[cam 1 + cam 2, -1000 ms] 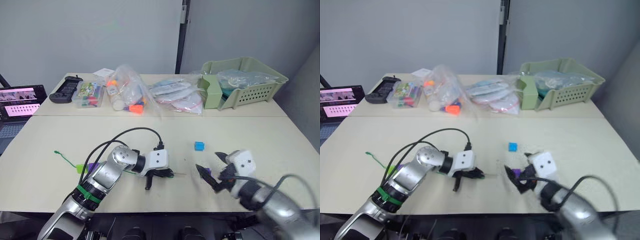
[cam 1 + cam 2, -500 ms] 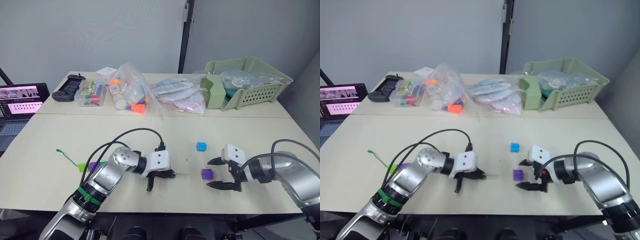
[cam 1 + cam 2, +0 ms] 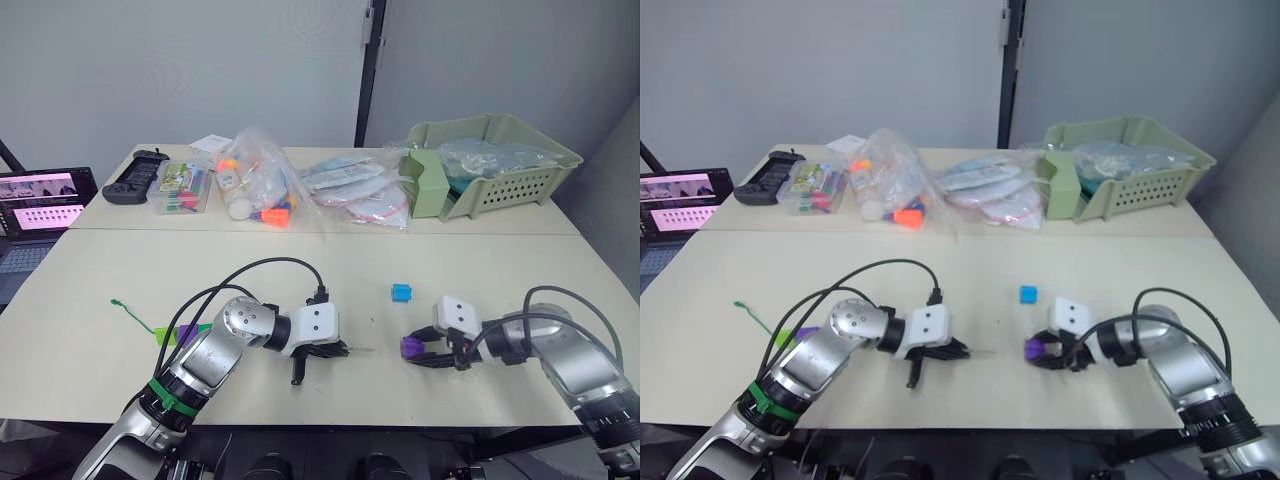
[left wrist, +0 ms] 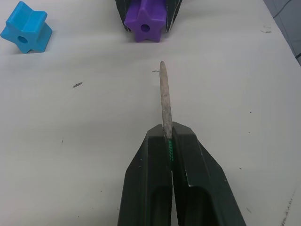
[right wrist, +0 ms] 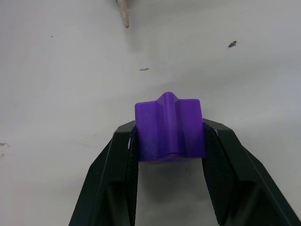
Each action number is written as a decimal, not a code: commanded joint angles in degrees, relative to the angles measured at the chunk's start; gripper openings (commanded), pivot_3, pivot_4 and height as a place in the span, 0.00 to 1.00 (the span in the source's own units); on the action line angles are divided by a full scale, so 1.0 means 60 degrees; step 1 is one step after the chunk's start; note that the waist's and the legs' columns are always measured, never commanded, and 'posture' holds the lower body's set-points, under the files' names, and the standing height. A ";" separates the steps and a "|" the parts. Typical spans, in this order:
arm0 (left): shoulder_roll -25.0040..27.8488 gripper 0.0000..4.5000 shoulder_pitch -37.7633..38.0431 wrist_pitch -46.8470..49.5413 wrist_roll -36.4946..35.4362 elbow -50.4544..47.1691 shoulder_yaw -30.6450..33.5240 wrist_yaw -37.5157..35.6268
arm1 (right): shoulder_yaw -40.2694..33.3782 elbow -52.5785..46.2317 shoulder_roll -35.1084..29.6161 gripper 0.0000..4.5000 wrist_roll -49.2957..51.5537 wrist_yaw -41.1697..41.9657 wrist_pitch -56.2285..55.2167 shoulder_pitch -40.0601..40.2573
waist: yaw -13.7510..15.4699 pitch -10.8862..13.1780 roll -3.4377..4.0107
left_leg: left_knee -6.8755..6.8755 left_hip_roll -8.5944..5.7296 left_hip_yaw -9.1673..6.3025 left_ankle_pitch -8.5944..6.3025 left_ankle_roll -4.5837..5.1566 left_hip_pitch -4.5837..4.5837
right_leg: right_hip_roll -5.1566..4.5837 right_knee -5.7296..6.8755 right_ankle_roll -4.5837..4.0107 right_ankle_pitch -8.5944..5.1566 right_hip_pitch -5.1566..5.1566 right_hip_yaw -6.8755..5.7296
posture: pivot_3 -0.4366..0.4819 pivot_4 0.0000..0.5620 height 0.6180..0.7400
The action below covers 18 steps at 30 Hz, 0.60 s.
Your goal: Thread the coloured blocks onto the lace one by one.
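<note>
Lab: grey partitions (image 3: 180, 70), laptop (image 3: 35, 205), storage basket (image 3: 500, 165).

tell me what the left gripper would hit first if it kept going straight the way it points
Probably the purple block pinched in the right gripper. The left gripper holds the lace's pale tip, which aims close to the block's hole; bare table lies between, though height alignment is unclear.

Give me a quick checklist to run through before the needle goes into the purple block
1. Left gripper shut on the lace behind its tip: ok.
2. Right gripper shut on the purple block: ok.
3. Block's hole faces the tip: ok.
4. Tip lined up with the hole: not ok, it points slightly to one side.
5. Table between tip and block free of things: ok.
6. Blue block off the path: ok.
</note>
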 commanded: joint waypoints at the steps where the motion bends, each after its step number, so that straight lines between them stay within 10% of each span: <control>1: -0.0089 0.00 -0.0403 0.0288 0.0058 -0.0367 -0.0046 0.0072 | -0.0115 -0.0269 0.0214 0.31 -0.0022 -0.0222 -0.0017 -0.0029 | -0.0004 0.0000 0.0000 | 0.0000 0.0000 -0.0001 0.0000 0.0000 0.0000 | 0.0001 0.0001 -0.0001 0.0001 0.0000 0.0000 | 0.48 0.27 1.00; 18: -0.0203 0.00 -0.0869 0.1446 0.0421 -0.0652 -0.0606 0.0267 | 0.0550 -0.1364 0.0501 0.31 -0.0603 -0.0675 0.1070 -0.0010 | -0.0005 -0.0001 0.0001 | 0.0004 -0.0002 -0.0001 0.0000 0.0000 0.0001 | 0.0003 0.0004 0.0000 0.0000 0.0002 -0.0001 | 0.48 0.27 1.00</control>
